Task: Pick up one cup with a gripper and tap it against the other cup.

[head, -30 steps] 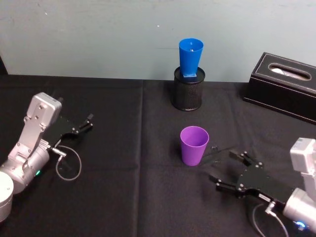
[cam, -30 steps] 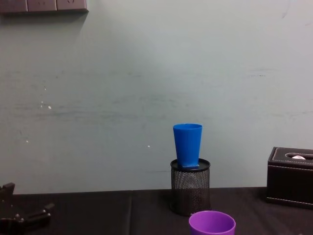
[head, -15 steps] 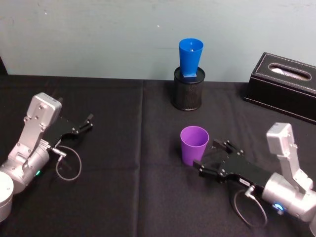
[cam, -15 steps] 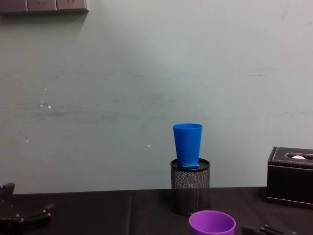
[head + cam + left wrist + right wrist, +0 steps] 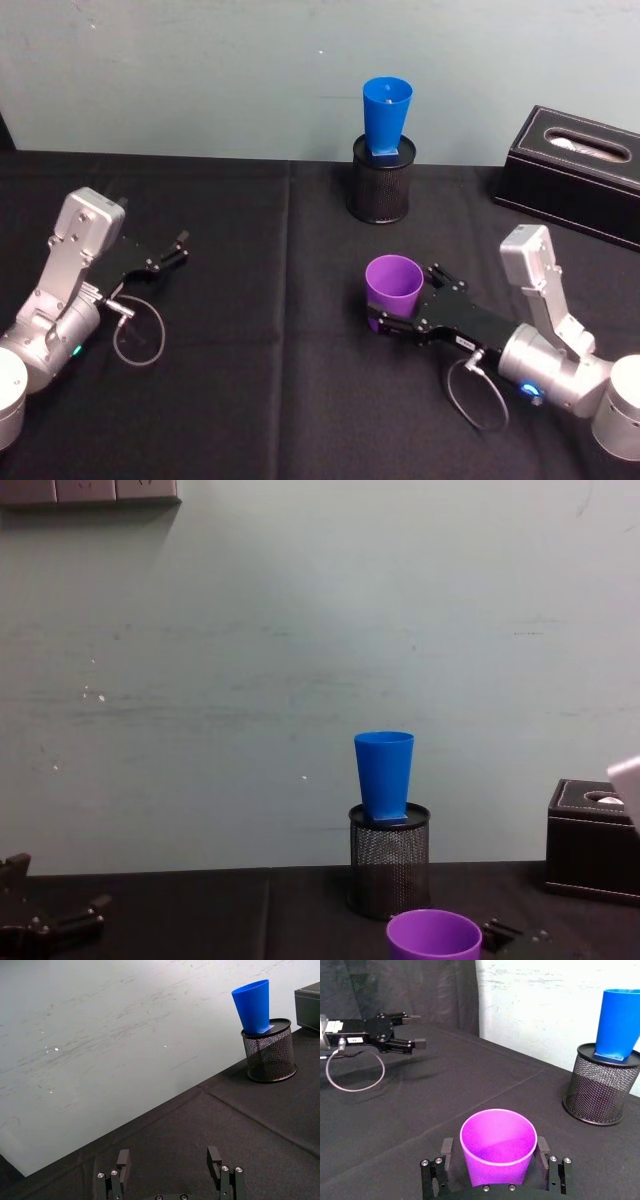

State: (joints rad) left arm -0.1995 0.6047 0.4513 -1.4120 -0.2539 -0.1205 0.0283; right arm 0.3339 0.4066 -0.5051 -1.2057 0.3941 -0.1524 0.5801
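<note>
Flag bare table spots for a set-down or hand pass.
Free: the wide cloth between the left gripper and the purple cup; the near strip in front of both. Crowded: the right gripper straddles that cup; the blue cup tops the pen holder near the tissue box.

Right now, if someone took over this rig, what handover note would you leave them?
Grippers: the right gripper is open, its fingers either side of the purple cup, not closed on it. The left gripper is open, parked at the left of the table.
Things: the purple cup stands upright on the table near centre. The blue cup stands upright on top of the mesh holder at the back.
Done: right gripper placed around the purple cup.
Left: close, lift, carry it to the blue cup and tap gently; the blue cup sits high and may topple.
</note>
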